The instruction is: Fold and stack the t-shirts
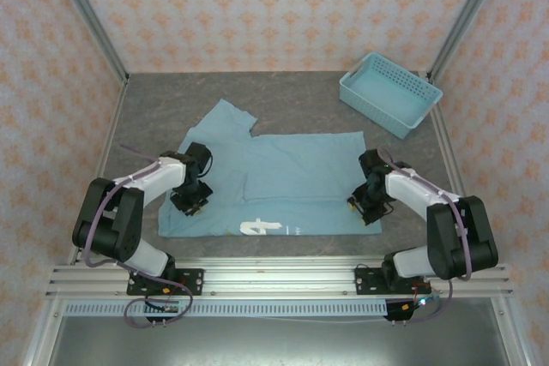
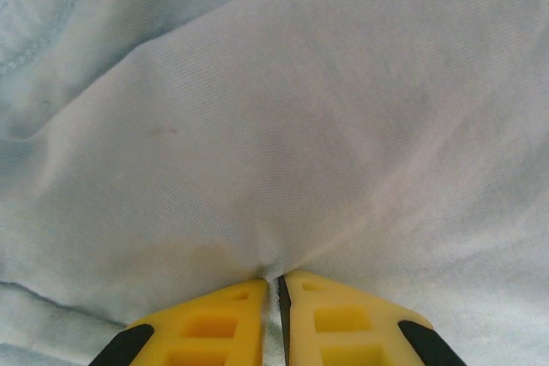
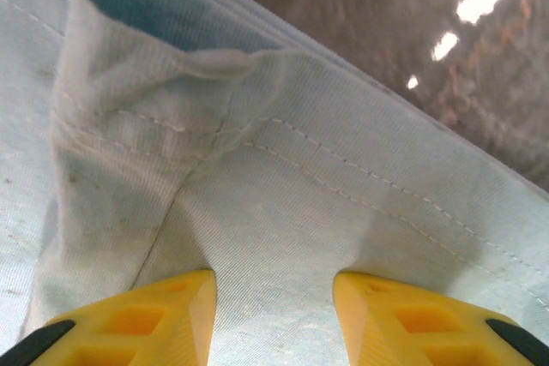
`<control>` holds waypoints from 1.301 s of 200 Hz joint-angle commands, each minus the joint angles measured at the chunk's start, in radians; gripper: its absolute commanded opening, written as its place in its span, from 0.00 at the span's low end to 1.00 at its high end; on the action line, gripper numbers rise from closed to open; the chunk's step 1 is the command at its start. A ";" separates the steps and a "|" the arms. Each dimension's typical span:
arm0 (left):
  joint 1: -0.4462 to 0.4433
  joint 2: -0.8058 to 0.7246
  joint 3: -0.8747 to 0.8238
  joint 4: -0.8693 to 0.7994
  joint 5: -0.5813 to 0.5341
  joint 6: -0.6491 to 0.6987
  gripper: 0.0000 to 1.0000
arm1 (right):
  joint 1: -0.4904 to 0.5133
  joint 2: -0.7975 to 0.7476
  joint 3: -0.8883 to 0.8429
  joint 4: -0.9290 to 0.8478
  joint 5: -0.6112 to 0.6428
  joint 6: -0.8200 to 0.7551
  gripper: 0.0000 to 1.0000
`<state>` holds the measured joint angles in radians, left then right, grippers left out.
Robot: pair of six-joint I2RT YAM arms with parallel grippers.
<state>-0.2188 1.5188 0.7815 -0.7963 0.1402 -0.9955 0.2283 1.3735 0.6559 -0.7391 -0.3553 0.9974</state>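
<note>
Left fingers (image 2: 232, 319): closed to a thin slit, with a small pucker of cloth pinched between the tips. From above I see them (image 1: 190, 203) down on the t-shirt's 8 o'clock corner.
Right fingers (image 3: 180, 315): standing apart, tips down on the cloth, which lies flat and unpinched between them. From above they (image 1: 364, 206) sit at the t-shirt's 4 o'clock corner.
T-shirt (image 1: 292, 173): light teal-blue, lying flat in the middle of the counter (image 1: 163, 105), between the two arms.
Sleeve (image 1: 225, 119): sticks out at the t-shirt's 11 o'clock.
Lettering (image 1: 260, 227): white, a short strip showing along the near edge at 6 o'clock.
Hem (image 3: 377, 203): double-stitched, running from 11 o'clock down to 4 o'clock in my right wrist view; a turned-over fold gapes at 11 o'clock.
Basket (image 1: 390, 93): light blue plastic lattice, at 1 o'clock on the counter, near the far right corner and apart from the t-shirt.
</note>
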 commanded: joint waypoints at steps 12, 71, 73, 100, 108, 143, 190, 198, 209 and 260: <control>0.004 0.023 -0.068 -0.104 -0.089 -0.026 0.14 | 0.040 -0.011 -0.081 -0.155 -0.005 0.089 0.43; 0.003 -0.081 0.212 -0.196 -0.195 -0.021 0.27 | 0.041 -0.181 0.078 -0.055 0.125 -0.003 0.54; 0.003 -0.072 0.233 -0.192 -0.197 -0.013 0.27 | 0.042 -0.183 0.084 -0.046 0.135 -0.016 0.54; 0.006 0.163 0.580 -0.154 -0.198 0.117 0.32 | 0.027 -0.104 0.218 0.066 0.186 -0.241 0.57; 0.006 0.250 0.691 -0.149 -0.196 0.159 0.35 | 0.024 -0.058 0.270 0.086 0.173 -0.296 0.58; 0.025 0.550 1.079 -0.110 -0.192 0.288 0.57 | 0.010 0.107 0.473 0.118 0.172 -0.456 0.58; 0.056 0.904 1.571 -0.193 -0.236 0.382 0.58 | -0.039 0.259 0.636 0.106 0.157 -0.490 0.59; 0.057 0.954 1.634 -0.191 -0.257 0.409 0.57 | -0.046 0.270 0.650 0.101 0.153 -0.490 0.59; 0.057 0.999 1.683 -0.174 -0.291 0.438 0.56 | -0.051 0.277 0.665 0.093 0.148 -0.487 0.59; 0.070 1.130 1.768 -0.078 -0.302 0.490 0.57 | -0.065 0.256 0.657 0.076 0.130 -0.470 0.59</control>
<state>-0.1608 2.6022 2.4821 -0.9001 -0.1188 -0.5491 0.1730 1.6485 1.2964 -0.6308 -0.2279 0.5369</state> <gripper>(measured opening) 0.564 0.585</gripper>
